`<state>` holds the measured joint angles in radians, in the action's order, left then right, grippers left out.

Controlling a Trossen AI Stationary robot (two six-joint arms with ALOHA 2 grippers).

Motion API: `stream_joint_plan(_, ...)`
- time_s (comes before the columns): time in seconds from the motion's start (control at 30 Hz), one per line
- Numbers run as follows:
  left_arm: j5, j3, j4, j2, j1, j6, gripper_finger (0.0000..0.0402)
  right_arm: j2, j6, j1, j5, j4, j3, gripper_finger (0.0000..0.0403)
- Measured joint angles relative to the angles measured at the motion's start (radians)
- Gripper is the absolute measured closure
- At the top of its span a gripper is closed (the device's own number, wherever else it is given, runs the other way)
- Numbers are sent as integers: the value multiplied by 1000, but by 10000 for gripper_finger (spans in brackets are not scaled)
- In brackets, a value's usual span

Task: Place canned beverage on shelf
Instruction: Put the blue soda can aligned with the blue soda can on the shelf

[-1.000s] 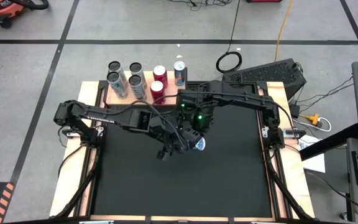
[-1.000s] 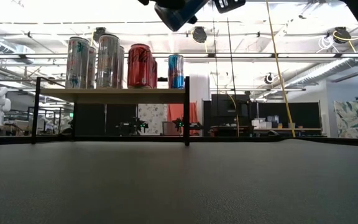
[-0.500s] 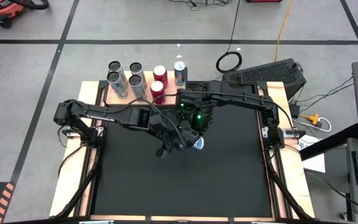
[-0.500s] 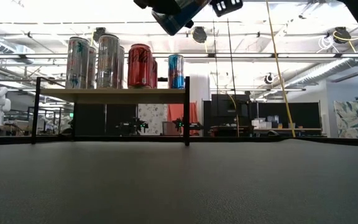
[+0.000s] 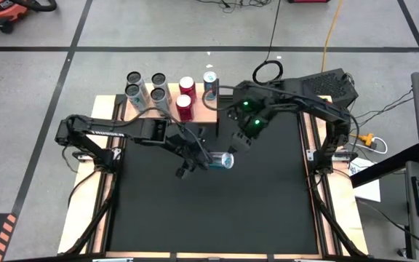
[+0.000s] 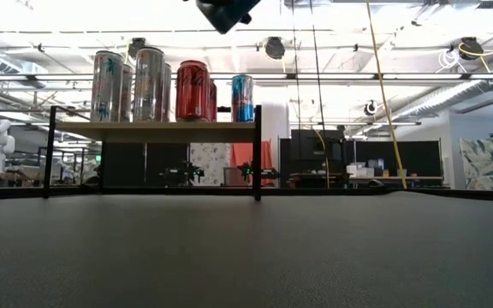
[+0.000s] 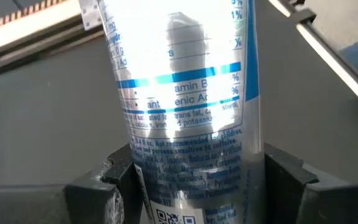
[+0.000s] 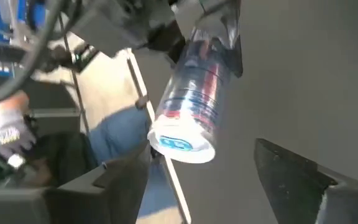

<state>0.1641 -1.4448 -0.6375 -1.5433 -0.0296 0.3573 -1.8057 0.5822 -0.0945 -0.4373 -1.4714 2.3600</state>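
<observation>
A silver can with blue print (image 5: 222, 160) hangs on its side above the middle of the black mat, with my left gripper (image 5: 204, 157) shut on it. In the left wrist view the can (image 7: 185, 93) sticks out forward between the two fingers. My right gripper (image 5: 236, 142) stands open just beyond the can toward the far right, with nothing between its fingers (image 8: 291, 168). The wooden shelf (image 5: 202, 115) stands at the table's far edge on thin dark legs and carries several upright cans (image 6: 191, 90). My left gripper pinches the can's side wall near one end (image 7: 166, 186) between its two fingers (image 7: 114, 183). The fingers come from the table's left, slanting down, and lie along the can. The can is clear of the mat, nearly level, its free end (image 8: 182, 144) toward the table's right.
On the shelf, tall silver cans (image 5: 142, 93) stand at the left, red ones (image 5: 185, 98) in the middle and a blue-and-silver one (image 5: 210, 84) at the right. A keyboard (image 5: 318, 86) and cables lie off the table's right side.
My right gripper has drawn back from the can, rising toward the table's far right edge. The left gripper has kept the can and carried it a little toward the left and upward, so in the low view it has nearly left the picture's top.
</observation>
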Motion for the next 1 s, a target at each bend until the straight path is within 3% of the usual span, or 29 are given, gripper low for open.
stream_joint_plan(0.23,-32,0,95,0,19,-4,173,58,31,6,54,104,-3,134)
stream_joint_plan(0.4,-33,3,169,0,35,-37,173,84,17,25,170,120,-3,133)
stream_joint_plan(0.6,-72,157,390,4,42,-122,173,113,2,69,232,121,-3,133)
stream_joint_plan(0.8,-351,303,665,9,26,-191,173,106,-73,125,232,120,-4,133)
stream_joint_plan(1.0,-718,407,932,11,-7,-248,173,108,-100,155,233,121,-4,133)
